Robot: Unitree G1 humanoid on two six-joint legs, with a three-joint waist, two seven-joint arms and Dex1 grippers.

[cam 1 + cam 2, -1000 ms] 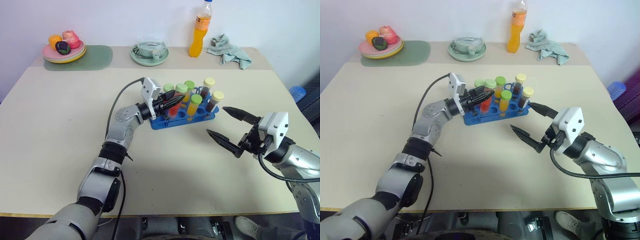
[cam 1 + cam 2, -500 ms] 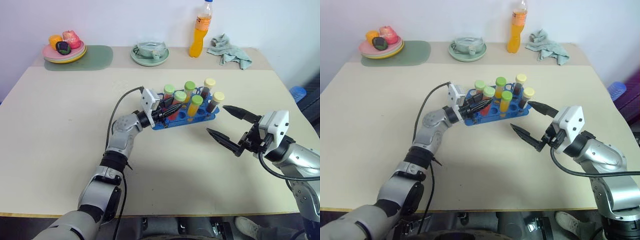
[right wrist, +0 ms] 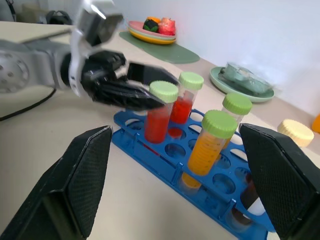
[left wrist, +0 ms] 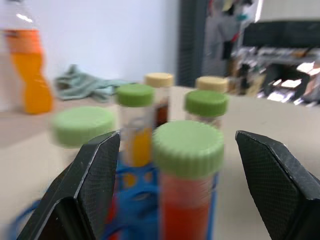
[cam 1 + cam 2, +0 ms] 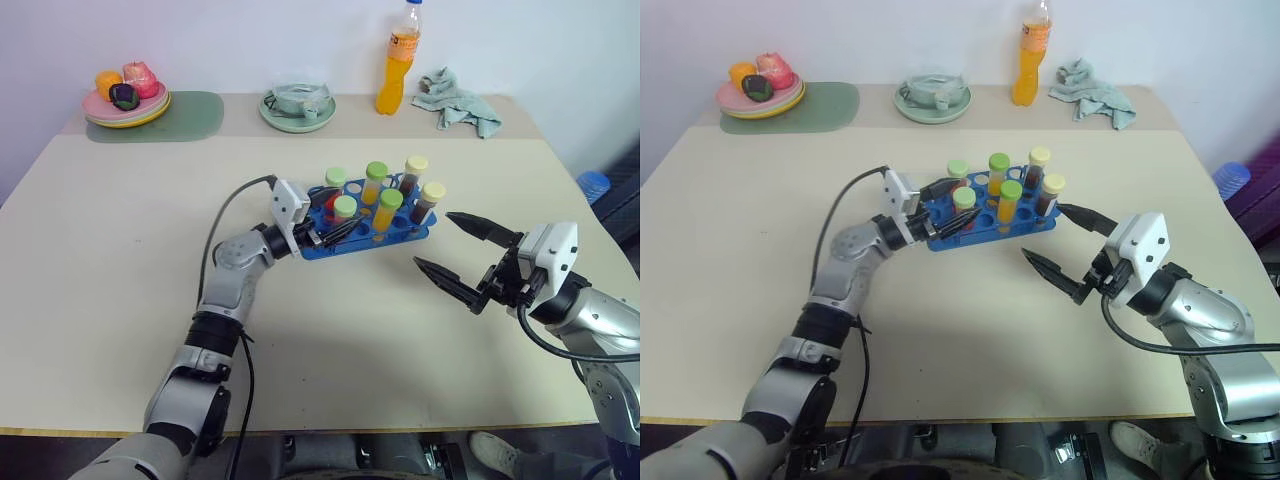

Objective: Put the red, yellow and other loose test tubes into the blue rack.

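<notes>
On the beige table (image 5: 120, 250), left hand (image 5: 335, 222) spread around the blue rack's (image 5: 365, 238) red tube (image 5: 343, 213), right hand (image 5: 455, 250) spread, empty.

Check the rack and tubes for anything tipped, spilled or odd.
Nothing stands out. All six capped tubes stand in the blue rack, and no liquid shows on the table. The left gripper is open around one red tube.

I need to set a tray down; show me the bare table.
Bare: the table's wide left side, from the mat to the near edge, and the strip between rack and near edge. Crowded: the back edge and around the rack.
</notes>
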